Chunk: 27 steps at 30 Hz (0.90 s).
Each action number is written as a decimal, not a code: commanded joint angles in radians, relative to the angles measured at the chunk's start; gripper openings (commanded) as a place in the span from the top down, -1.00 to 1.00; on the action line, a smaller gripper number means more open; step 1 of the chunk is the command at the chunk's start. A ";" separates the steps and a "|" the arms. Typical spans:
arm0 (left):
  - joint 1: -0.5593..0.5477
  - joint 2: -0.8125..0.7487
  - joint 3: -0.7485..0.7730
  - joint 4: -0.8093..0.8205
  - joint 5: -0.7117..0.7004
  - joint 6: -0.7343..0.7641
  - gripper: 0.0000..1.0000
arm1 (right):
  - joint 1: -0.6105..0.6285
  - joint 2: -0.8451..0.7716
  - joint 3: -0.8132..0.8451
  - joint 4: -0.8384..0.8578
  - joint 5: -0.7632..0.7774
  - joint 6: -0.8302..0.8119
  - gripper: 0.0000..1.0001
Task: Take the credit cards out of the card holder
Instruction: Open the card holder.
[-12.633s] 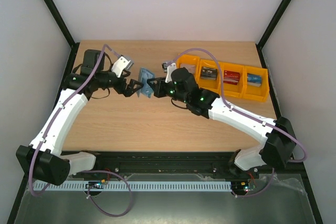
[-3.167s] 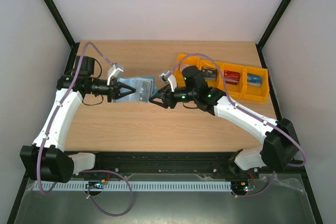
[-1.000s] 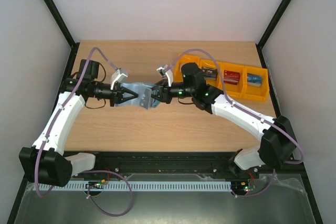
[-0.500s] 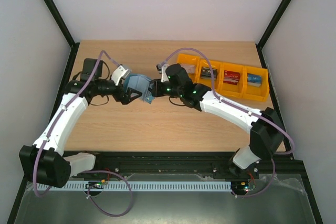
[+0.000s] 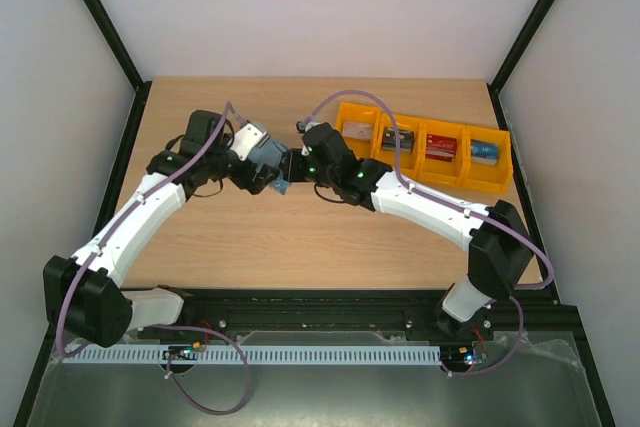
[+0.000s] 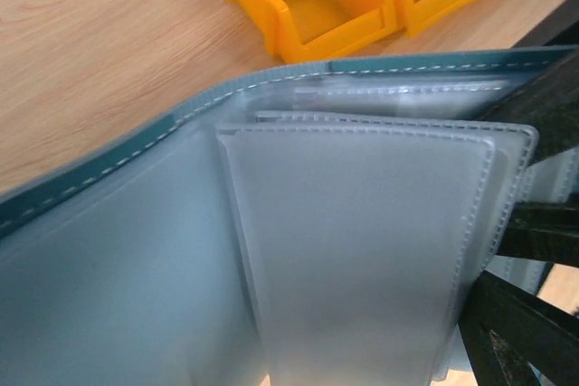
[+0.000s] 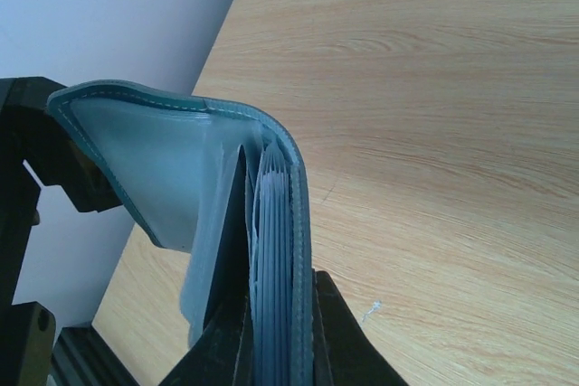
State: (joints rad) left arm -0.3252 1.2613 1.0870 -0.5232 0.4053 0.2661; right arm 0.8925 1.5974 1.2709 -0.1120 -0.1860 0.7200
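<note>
Bright, even light falls from overhead. In the top view the card holder (image 5: 272, 169) throws only a faint, soft shadow on the table (image 5: 300, 237) just beneath it, with no glare. From the left wrist the card holder fills the frame, hazy and out of focus, its frosted pockets showing a pale sheen. The orange bins (image 6: 317, 6) beyond it look sharper. From the right wrist its stitched edge is crisp, and the frame below it is dark.

One card holder (image 5: 269, 160), four cards (image 5: 441, 147), four bins (image 5: 440, 178)
</note>
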 commanded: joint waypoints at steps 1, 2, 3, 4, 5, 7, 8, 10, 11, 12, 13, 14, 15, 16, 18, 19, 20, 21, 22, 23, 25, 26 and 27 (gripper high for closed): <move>-0.010 0.031 0.021 0.035 -0.201 -0.014 -0.99 | 0.007 -0.013 0.034 0.009 0.000 0.001 0.97; -0.008 0.033 0.025 0.032 -0.232 -0.011 -0.99 | 0.006 -0.021 0.033 0.003 -0.002 -0.007 0.97; 0.000 0.033 0.029 0.033 -0.257 -0.011 -0.99 | 0.005 -0.029 0.033 -0.004 -0.004 -0.014 0.97; 0.013 0.029 0.030 0.031 -0.252 -0.013 -0.99 | 0.002 -0.037 0.032 -0.015 -0.001 -0.023 0.97; 0.032 0.023 0.032 0.024 -0.225 -0.013 -0.99 | -0.001 -0.044 0.032 -0.026 0.000 -0.030 0.97; 0.076 0.012 0.034 0.014 -0.140 -0.014 -0.99 | -0.009 -0.060 0.027 -0.034 -0.028 -0.059 0.97; 0.099 0.006 0.034 0.006 -0.086 -0.012 -0.99 | -0.016 -0.075 0.020 -0.027 -0.058 -0.073 0.97; 0.139 -0.014 0.033 -0.009 0.032 -0.004 -0.99 | -0.033 -0.099 -0.007 -0.010 -0.116 -0.080 0.97; 0.153 -0.019 0.030 -0.017 0.080 0.002 -0.99 | -0.043 -0.110 -0.015 -0.007 -0.142 -0.080 0.97; 0.160 -0.031 0.028 -0.023 0.114 0.008 -0.99 | -0.059 -0.121 -0.024 0.002 -0.176 -0.100 0.97; 0.164 -0.038 0.025 -0.026 0.139 0.013 -0.99 | -0.068 -0.131 -0.032 0.011 -0.210 -0.114 0.97; 0.168 -0.044 0.023 -0.032 0.162 0.022 -0.99 | -0.076 -0.141 -0.039 0.023 -0.268 -0.128 0.97; 0.173 -0.047 0.024 -0.041 0.187 0.036 -0.99 | -0.083 -0.151 -0.042 0.030 -0.308 -0.143 0.97; 0.180 -0.049 0.027 -0.053 0.211 0.044 -0.99 | -0.089 -0.161 -0.046 0.030 -0.336 -0.158 0.97; 0.196 -0.052 0.042 -0.086 0.278 0.071 -0.99 | -0.099 -0.185 -0.052 0.024 -0.388 -0.202 0.97; 0.207 -0.054 0.051 -0.105 0.314 0.087 -0.99 | -0.104 -0.200 -0.057 0.021 -0.412 -0.221 0.97; 0.218 -0.057 0.060 -0.122 0.369 0.104 -0.99 | -0.112 -0.213 -0.066 0.021 -0.442 -0.245 0.97; 0.231 -0.062 0.067 -0.141 0.413 0.120 -0.99 | -0.120 -0.227 -0.073 0.019 -0.466 -0.270 0.97; 0.241 -0.066 0.074 -0.163 0.455 0.144 -0.99 | -0.124 -0.242 -0.081 0.016 -0.487 -0.297 0.97; 0.249 -0.067 0.082 -0.192 0.500 0.172 -0.99 | -0.129 -0.253 -0.089 0.010 -0.508 -0.326 0.97; 0.253 -0.072 0.096 -0.251 0.574 0.231 -0.98 | -0.131 -0.271 -0.094 -0.005 -0.556 -0.383 0.97; 0.253 -0.072 0.099 -0.285 0.604 0.257 -0.96 | -0.132 -0.277 -0.096 -0.010 -0.584 -0.406 0.97; 0.252 -0.075 0.095 -0.298 0.626 0.271 -0.94 | -0.132 -0.284 -0.096 -0.013 -0.608 -0.429 0.97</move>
State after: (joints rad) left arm -0.0807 1.2129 1.1465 -0.6903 0.8349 0.4137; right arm 0.7620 1.3659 1.1812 -0.1318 -0.6346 0.4271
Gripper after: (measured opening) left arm 0.985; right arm 0.072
